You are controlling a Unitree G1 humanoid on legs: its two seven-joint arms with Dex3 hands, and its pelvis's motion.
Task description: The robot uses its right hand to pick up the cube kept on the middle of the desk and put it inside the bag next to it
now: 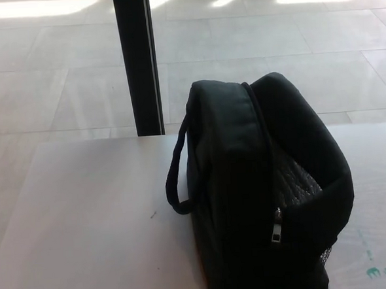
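A black soft fabric bag (262, 199) with a rounded top stood upright at the lower right of the frame, on a pale, matt desk (86, 223) that filled the lower half of the picture. Its zip ran up over the crown, and a metal zip pull (276, 234) hung low on the near face beside a patch of grey mesh lining (297, 181) that was exposed where the opening gaped. A black carry loop (176, 175) curved out from the bag's left side.

No cube was seen anywhere on the desk. It was judged to lie inside the bag, though the dark opening gave no view of it, so this could not be confirmed.

Neither hand was in the frame, so nothing could be said of the fingers, whether spread or closed.

Several risks were judged from this layout. The opening was left unzipped and the bag was tall and narrow, so a knock against the loop or the upper edge could tip it and spill the contents toward the lower right edge of the desk. Should the cube have lodged in the mesh pocket rather than the main compartment, it could slip out when the bag was lifted. A black vertical post (137, 63) stood behind the desk at the upper left, well apart from the bag.
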